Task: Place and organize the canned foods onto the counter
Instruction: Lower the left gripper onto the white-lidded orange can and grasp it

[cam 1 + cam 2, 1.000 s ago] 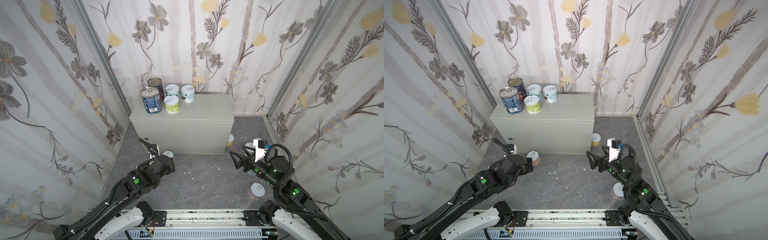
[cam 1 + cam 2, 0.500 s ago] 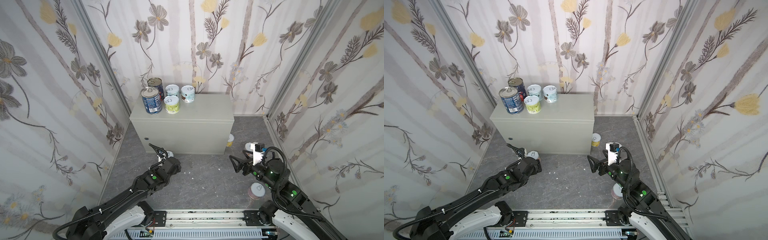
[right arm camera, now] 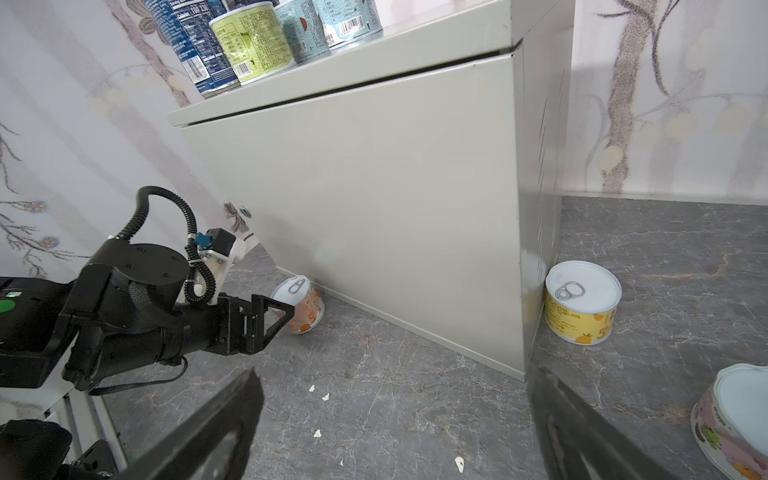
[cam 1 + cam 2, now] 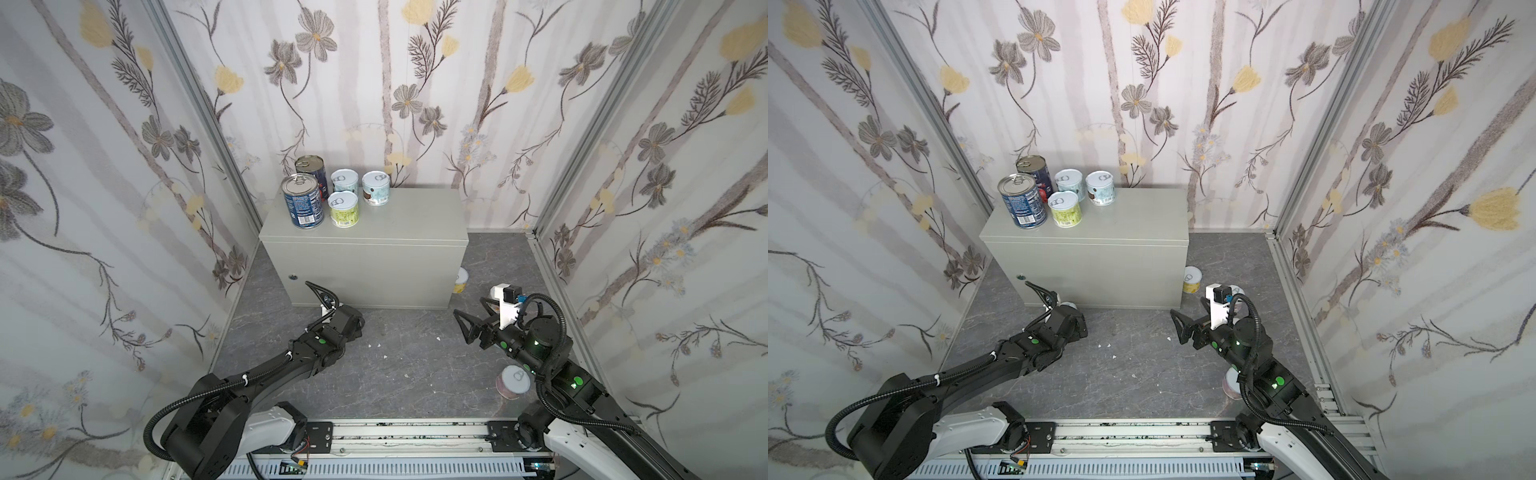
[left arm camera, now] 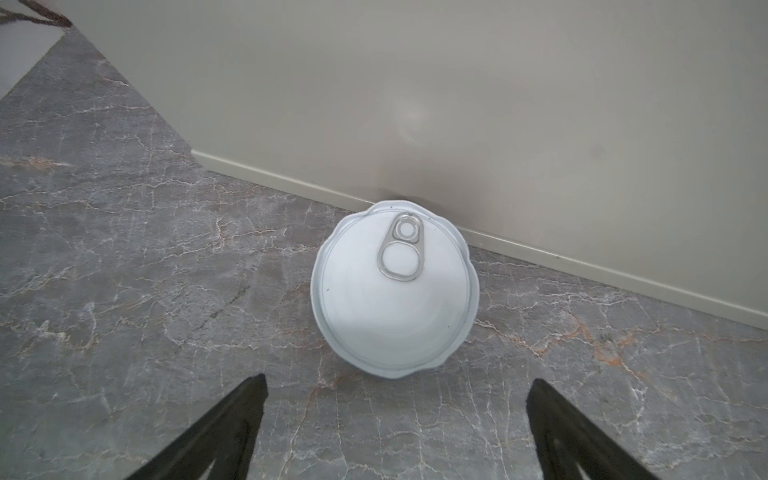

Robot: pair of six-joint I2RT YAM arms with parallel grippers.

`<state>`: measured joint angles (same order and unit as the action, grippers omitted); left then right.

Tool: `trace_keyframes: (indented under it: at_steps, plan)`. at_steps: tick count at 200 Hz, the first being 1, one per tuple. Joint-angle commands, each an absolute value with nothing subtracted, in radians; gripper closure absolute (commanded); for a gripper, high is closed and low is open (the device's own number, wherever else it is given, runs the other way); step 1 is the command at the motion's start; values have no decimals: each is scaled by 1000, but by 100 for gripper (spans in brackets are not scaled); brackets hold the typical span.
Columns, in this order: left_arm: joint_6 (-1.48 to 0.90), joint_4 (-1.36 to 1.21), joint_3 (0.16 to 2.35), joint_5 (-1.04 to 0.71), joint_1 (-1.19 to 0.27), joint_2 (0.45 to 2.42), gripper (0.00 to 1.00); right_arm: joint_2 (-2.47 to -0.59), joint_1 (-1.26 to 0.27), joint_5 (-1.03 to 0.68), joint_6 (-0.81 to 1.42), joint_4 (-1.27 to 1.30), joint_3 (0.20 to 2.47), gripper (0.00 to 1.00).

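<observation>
The counter [image 4: 374, 224] [image 4: 1100, 228] [image 3: 374, 187] carries two tall blue cans [image 4: 303, 205] and three short cans [image 4: 344, 208] at its back left. My left gripper [image 4: 328, 297] [image 5: 395, 386] is open just above a short white-lidded can [image 5: 395, 291] [image 3: 301, 307] standing against the counter's foot; the can lies ahead of the fingertips, not between them. My right gripper [image 4: 471, 316] [image 3: 395, 382] hangs open and empty over the floor. A yellow can [image 4: 460, 281] [image 3: 582, 307] stands at the counter's right corner. A pink can [image 4: 514, 380] stands near the right arm.
Another pink-labelled can [image 3: 735, 415] stands close beside my right gripper. Flowered walls close in the left, back and right. Small white crumbs [image 4: 374, 345] lie on the grey marbled floor [image 4: 415, 374]. A rail [image 4: 395, 432] runs along the front edge.
My left arm has swung right and stretched toward the counter's foot, bringing its open gripper over the can there. The right gripper has shifted slightly nearer the front and stays open.
</observation>
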<state>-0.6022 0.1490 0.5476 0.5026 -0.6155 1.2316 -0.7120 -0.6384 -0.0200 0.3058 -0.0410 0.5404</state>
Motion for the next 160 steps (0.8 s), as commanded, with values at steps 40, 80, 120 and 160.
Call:
trace_keyframes:
  at_steps: [40,80,120,160]
  plan:
    - [-556,35,575,521,-574,1387,0,-736,-640,0,327,142,513,0]
    - [-564,11,609,540,-556,1489,0,-752,-640,2,324,198,487,0]
    - [-570,-24,612,568,-554,1506,0,-788,-640,-16,322,246,476,0]
    - [-549,-51,623,555,-546,1526,2,-814,-638,-36,320,277,468,0]
